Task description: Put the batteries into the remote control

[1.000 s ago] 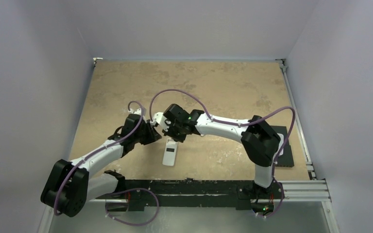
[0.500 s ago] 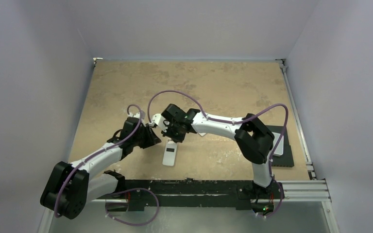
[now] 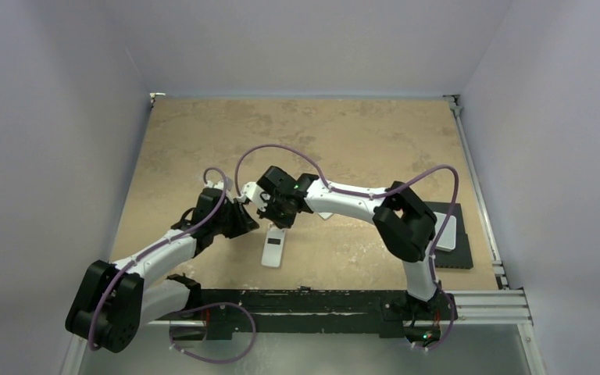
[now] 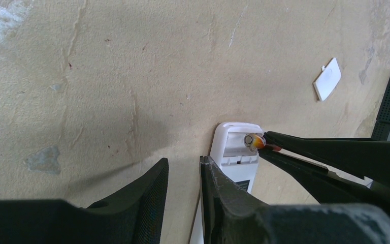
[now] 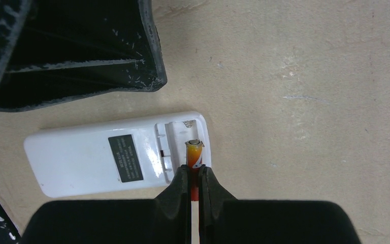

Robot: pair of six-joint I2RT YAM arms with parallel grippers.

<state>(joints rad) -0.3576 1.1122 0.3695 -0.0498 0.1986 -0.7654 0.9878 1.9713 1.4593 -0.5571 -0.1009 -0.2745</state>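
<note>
**Battery held at the open compartment: hazards of the insertion step.**

- Shows the remote control (image 5: pixel 91 157) lying back-up on the tabletop (image 5: pixel 310 101), with its battery compartment (image 5: pixel 180 133) uncovered at 1 end.
- Shows 1 battery (image 5: pixel 193 155) clamped in the right end effector (image 5: pixel 193 175), tip over that compartment. Cannot tell whether it touches the compartment floor.
- Shows the left end effector (image 4: pixel 183 170) just beside the remote control's long edge, fingers slightly apart and gripping nothing.
- Shows a small white cover (image 4: pixel 327 85) well apart from the remote control.

Judged hazards:
1. Sliding or turning of the unpinned remote control under a sideways push.
2. Wedging against the compartment's end wall if pressed down while tilted.
3. Springing out on early release.
4. Reversed polarity, not checkable here.
</note>
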